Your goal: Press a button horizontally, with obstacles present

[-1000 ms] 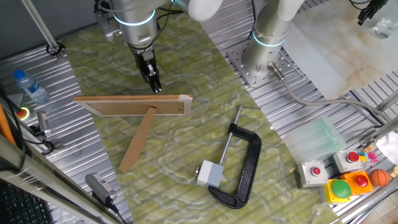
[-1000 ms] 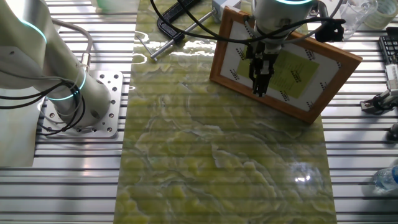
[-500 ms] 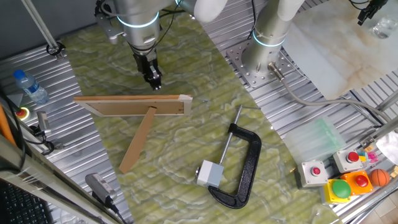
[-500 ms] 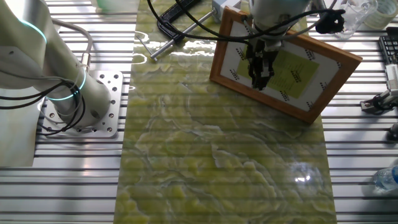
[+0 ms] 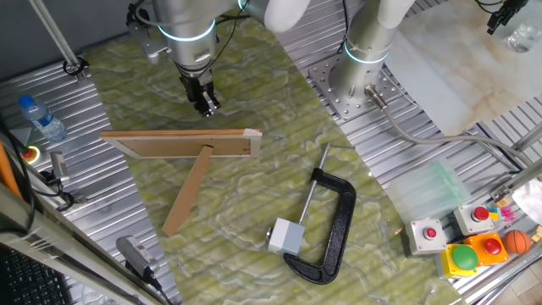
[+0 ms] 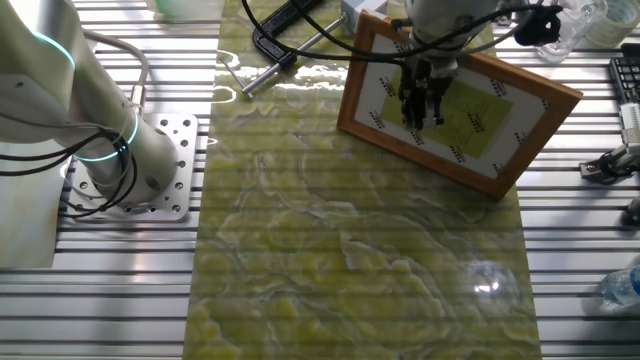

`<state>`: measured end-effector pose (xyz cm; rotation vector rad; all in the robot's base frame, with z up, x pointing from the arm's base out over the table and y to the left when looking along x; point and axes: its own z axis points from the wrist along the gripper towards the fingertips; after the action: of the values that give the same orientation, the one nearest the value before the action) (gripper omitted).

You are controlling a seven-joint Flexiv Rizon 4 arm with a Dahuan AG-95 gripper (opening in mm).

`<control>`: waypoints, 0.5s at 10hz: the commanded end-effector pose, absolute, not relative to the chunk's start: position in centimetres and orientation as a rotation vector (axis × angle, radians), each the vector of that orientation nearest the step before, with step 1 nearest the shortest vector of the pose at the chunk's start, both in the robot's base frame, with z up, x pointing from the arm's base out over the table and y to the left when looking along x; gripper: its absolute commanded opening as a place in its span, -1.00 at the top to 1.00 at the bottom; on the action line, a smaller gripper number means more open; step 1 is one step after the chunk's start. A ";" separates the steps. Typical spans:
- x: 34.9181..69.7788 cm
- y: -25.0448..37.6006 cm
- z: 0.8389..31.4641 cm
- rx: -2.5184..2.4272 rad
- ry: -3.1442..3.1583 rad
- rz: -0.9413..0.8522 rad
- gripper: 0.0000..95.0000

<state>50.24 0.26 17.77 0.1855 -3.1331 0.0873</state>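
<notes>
Since a second ago the hand (image 5: pixel 204 105) has hardly moved; it is still just above the board's top edge, with a strip of green mat (image 5: pixel 254 182) between fingertips and wood. Nothing else shifted.

Containers: a plastic bottle (image 5: pixel 41 118) lies on the metal desk (image 5: pixel 85 216) left of the board, contents not readable. No other container with visible contents.

Arm pose: wrist with lit cyan ring points down, hand hangs vertical behind the board, touching nothing. In the other fixed view the hand (image 6: pixel 421 108) shows in front of the board's framed face (image 6: pixel 458 103), fingers dark and overlapping; cannot tell whether they are parted or closed. Nothing seen in them.

Board stands on edge, propped up, with the slat (image 5: pixel 188 190) leaning off its middle toward the front-left. Slat top end touches the board.

Button (image 5: pixel 286 236), small grey cube with a darker side face, sits well to the front-right of the board, past the slat, just beside the black C-clamp (image 5: pixel 331 224) and inside its jaw opening. Board lies between hand and button.

Far right of the board, off the mat: grey boxes with red buttons (image 5: pixel 427 235) and a yellow box with green button (image 5: pixel 462 257).
</notes>
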 end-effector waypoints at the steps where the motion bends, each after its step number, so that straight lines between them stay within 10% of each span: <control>1: 50.4 0.4 18.0 0.200 -3.132 0.101 1.00; 5: 50.5 0.7 18.7 0.211 -3.125 0.131 1.00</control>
<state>50.66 0.78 18.70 0.2149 -3.1240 0.1309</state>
